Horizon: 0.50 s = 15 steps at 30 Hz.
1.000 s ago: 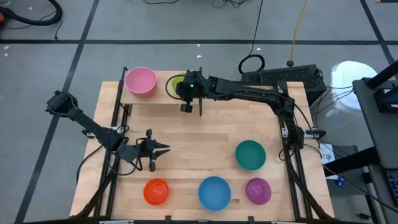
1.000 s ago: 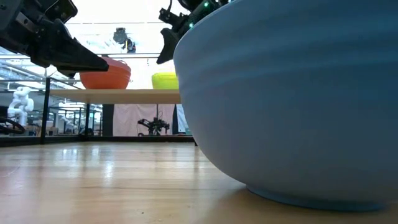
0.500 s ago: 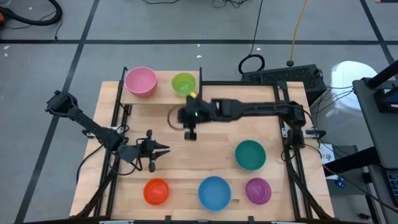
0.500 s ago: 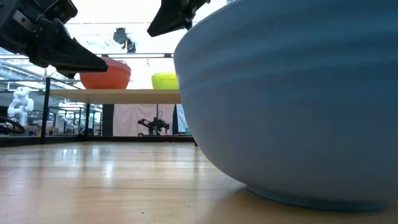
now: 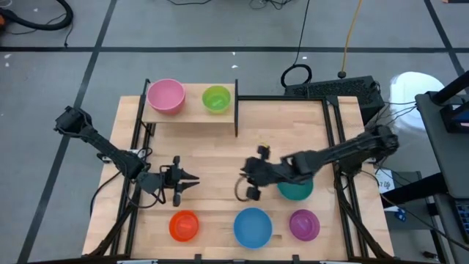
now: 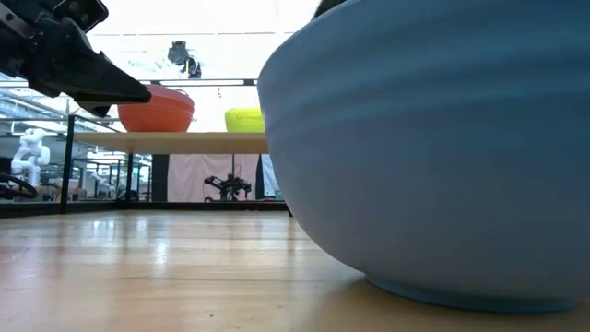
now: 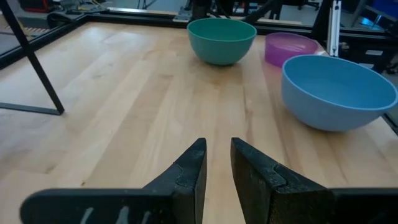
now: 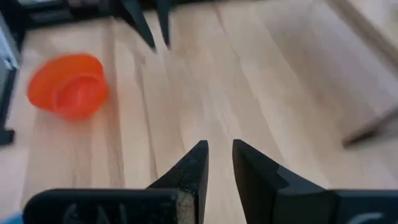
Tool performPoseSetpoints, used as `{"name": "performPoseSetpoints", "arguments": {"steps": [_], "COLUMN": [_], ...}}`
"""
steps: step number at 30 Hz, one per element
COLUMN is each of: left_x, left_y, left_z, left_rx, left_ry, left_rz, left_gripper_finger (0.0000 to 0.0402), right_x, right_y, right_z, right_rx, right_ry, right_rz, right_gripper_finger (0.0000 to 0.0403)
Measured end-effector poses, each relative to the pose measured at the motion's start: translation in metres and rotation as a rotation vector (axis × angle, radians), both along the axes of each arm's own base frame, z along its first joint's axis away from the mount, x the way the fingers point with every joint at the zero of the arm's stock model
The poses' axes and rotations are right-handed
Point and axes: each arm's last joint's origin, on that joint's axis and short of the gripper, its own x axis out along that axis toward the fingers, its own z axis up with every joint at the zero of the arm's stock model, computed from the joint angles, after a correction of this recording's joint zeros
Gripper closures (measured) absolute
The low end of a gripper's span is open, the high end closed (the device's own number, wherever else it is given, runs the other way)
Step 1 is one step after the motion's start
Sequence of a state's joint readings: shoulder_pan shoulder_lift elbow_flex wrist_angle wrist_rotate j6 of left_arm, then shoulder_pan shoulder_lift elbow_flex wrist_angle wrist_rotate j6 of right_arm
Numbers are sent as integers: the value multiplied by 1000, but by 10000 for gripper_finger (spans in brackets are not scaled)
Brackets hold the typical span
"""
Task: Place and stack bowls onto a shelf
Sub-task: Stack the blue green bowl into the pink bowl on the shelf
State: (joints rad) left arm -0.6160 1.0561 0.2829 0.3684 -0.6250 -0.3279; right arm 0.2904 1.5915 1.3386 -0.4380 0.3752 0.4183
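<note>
right pincer [image 5: 251,187] hangs empty, fingers narrowly apart, teal bowl [image 5: 296,183] just behind it; next pickup looks to be at the near edge: widen, swing on, grasp a bowl's rim for the shelf [image 5: 192,111].

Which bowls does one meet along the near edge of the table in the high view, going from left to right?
orange bowl → blue bowl → purple bowl

A robotics lab: beyond the wooden tabletop [image 6: 138,267] stand a white humanoid robot [image 6: 31,152] at far left, another dark robot arm [image 6: 228,186], and cables [image 5: 297,75] on grey floor.
</note>
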Motion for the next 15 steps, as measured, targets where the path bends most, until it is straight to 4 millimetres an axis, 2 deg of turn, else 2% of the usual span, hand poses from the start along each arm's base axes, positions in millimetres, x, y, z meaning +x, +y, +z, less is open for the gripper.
{"name": "performPoseSetpoints", "arguments": {"steps": [5, 9, 15], "left_x": [0, 0, 0], "left_y": [0, 0, 0], "left_z": [0, 0, 0], "left_rx": [-1, -16, -33], "left_ry": [0, -1, -3], "left_rz": [-2, 4, 13], "left_gripper_finger": [325, 325, 325], "right_x": [-34, -50, -72], "right_y": [18, 30, 53], "right_z": [-25, -44, -52], "right_rx": [77, 109, 166], "right_ry": [57, 141, 235], "right_rz": [-76, -106, -119], "right_gripper_finger": [333, 316, 280]}}
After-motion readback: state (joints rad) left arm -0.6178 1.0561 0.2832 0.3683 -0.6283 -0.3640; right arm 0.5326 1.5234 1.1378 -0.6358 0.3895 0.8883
